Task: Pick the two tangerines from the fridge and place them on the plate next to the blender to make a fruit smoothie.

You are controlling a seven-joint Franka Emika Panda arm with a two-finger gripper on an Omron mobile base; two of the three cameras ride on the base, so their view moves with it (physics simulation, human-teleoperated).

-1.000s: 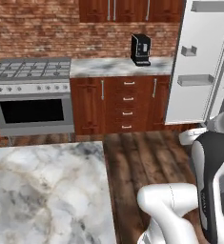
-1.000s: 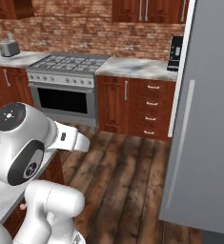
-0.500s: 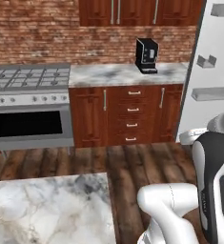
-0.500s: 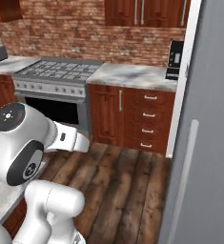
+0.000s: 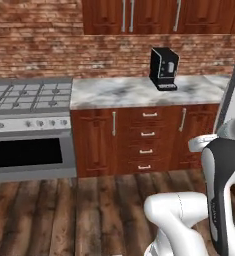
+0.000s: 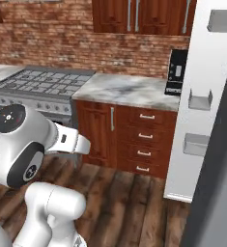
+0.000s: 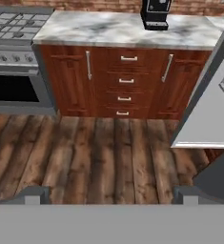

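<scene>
Left base view: a brick back wall runs under dark wood upper cabinets. A marble-topped bench stands on red-brown cabinets with four small drawers down the middle. A black coffee machine stands upright on the bench, toward its right end. A steel stove adjoins the bench's left side, its oven window dark. The floor is dark wood planks. A sliver of the fridge door edges the right side.

Right base view: the same bench and stove sit slightly further right. The fridge stands tall and upright at the right; its open door shows a white inner face with grey door bins one above another, and a dark grey slab fills the lower right corner.

Hand view: the hand looks down at the plank floor before the drawers, its fingers spread wide apart with nothing between them. The fridge door crosses the right side.
</scene>
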